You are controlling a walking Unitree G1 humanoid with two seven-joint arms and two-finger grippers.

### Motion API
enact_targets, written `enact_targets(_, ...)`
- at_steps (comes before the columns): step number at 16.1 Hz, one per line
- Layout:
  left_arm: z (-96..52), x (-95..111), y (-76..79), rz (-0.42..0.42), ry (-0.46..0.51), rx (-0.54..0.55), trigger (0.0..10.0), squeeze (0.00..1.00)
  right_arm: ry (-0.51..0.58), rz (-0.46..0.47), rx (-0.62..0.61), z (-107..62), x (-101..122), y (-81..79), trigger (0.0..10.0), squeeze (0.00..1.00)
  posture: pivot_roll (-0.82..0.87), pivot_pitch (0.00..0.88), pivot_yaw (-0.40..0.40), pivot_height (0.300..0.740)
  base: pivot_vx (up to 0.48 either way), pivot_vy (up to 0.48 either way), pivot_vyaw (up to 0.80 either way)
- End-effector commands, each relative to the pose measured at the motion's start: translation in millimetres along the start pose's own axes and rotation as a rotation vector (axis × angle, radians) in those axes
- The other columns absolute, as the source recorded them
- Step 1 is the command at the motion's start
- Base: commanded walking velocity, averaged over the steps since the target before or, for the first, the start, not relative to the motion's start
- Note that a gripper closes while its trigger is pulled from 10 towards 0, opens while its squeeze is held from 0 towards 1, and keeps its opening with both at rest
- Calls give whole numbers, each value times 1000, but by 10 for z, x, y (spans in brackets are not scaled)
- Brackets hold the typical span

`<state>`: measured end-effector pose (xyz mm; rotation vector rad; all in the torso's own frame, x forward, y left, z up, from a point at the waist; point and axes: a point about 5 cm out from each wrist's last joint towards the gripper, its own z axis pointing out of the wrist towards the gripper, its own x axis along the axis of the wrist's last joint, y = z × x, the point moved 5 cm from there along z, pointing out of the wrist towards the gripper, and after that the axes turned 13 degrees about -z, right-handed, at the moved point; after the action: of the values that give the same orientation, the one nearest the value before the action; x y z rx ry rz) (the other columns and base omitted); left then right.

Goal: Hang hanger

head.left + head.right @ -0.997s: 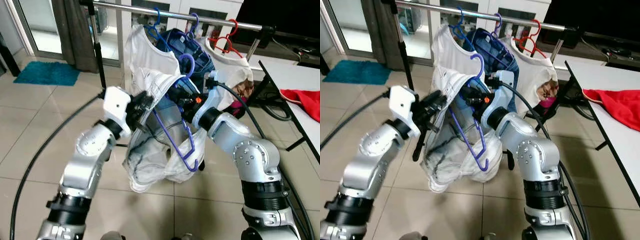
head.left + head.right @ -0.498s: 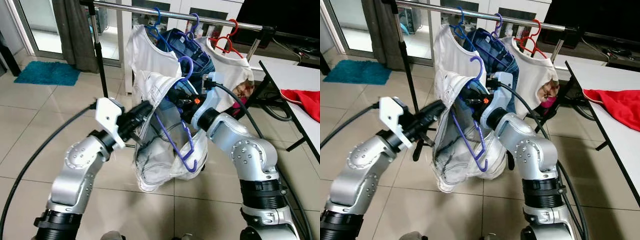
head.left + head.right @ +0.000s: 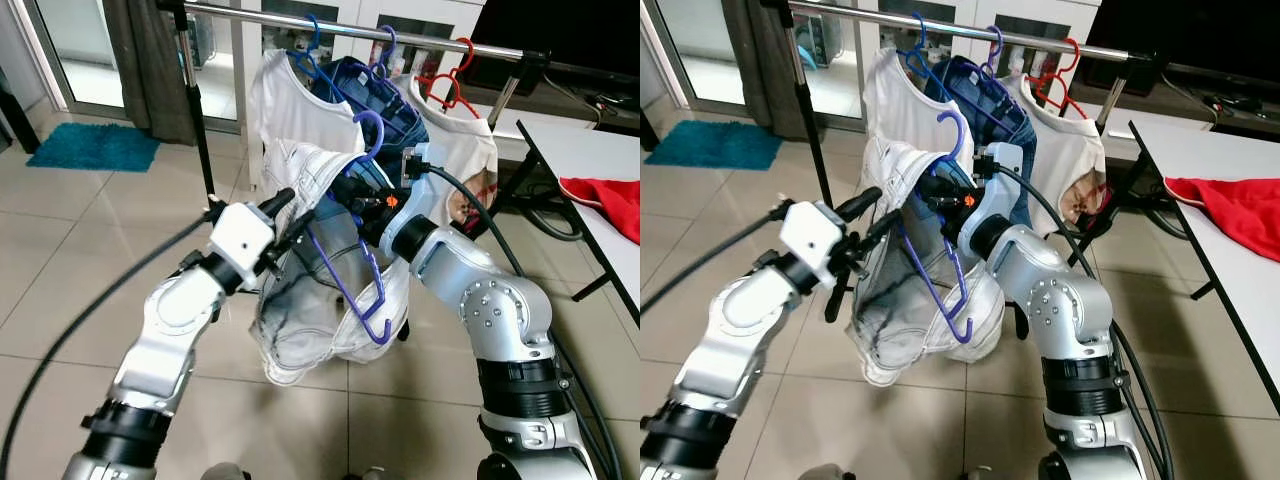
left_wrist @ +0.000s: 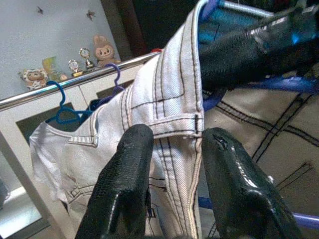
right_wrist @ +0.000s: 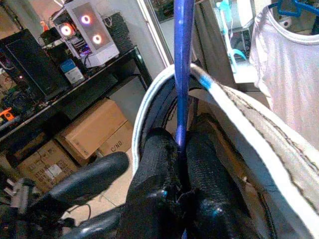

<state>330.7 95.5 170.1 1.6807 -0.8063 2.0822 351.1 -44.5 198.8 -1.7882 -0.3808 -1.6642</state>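
purple hanger [image 3: 352, 258] hangs tilted, hook pointing up.

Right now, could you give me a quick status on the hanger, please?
Right gripper shut on purple hanger, white jeans draped on it. Left gripper open around the waistband. Not on the rail yet; three hung garments crowd it.

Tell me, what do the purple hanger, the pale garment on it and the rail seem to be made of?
Purple hanger: probably plastic, judging by its smooth, glossy, evenly coloured rod.
Pale garment: looks like white denim, with dark contrast stitching, thick seams and a waistband.
Rail: apparently polished metal, a silver tube with bright reflections.
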Motion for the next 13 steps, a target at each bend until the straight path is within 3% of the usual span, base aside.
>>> enact_targets(1,56,-38,86,11,-3,-27,10000,690,87,-16,19,-3,243,-14,10000,0,-25,0,-71,740,0,0,0)
enact_targets(2,77,-82,129,-20,-7,-44,10000,129,90,-14,23,-3,254,-18,10000,0,-27,0,-73,740,0,0,0)
enact_targets(3,86,-103,138,-22,-10,-46,10000,27,90,-14,25,-2,257,-19,10000,0,-27,0,-73,740,0,0,0)
enact_targets(4,104,-143,141,-38,-19,-39,10000,0,92,-14,28,-3,263,-20,10000,0,-30,0,-73,740,0,0,0)
enact_targets(5,123,-174,110,-27,-28,-13,0,0,94,-14,31,-3,271,-26,10000,0,-33,0,-73,740,0,0,0)
enact_targets(9,133,-162,-98,37,-13,113,0,0,98,-3,40,-11,280,-32,10000,0,-35,0,-74,740,0,0,0)
enact_targets(13,131,-181,-181,44,-18,154,0,0,92,-3,46,-21,270,-31,10000,0,-35,0,-80,740,0,0,0)
